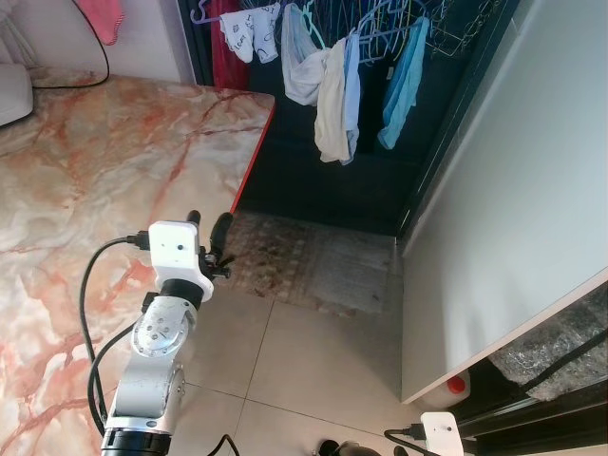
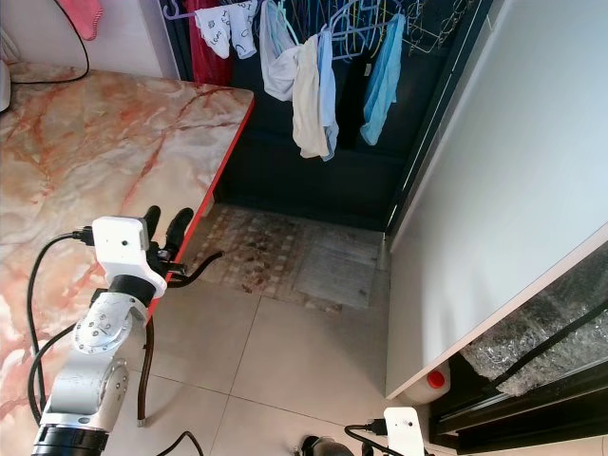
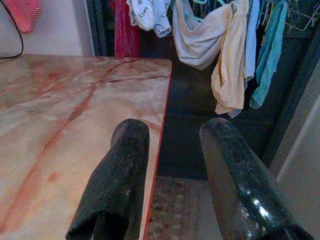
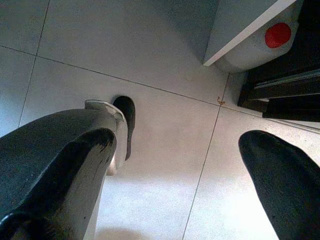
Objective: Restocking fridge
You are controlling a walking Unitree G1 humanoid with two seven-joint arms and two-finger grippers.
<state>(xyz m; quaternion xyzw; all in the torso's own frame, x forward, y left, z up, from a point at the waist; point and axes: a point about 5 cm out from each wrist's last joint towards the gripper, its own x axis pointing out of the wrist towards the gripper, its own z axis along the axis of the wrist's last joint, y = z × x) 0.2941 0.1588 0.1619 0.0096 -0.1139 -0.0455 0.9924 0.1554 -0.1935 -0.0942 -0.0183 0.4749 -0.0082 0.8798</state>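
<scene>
Left tool point(image 1: 209, 231) raised over marble bench point(image 1: 85, 180) edge, fingers spread, empty. Right tool point(image 4: 175, 165) low above floor tiles, spread, empty. Red-capped white jug point(image 1: 456, 385) on floor under fridge door point(image 1: 513, 218): probably heavy, smooth plastic; take by neck or handle.

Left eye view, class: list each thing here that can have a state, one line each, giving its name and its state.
Left gripper: open, empty, raised beside the table's red edge.
Right gripper: open, empty, pointing down at the floor.
Clothes: hanging on hangers.
White jug: red cap on.
Marble table: bare except for a black cable and a whitish object at the far left end.
</scene>
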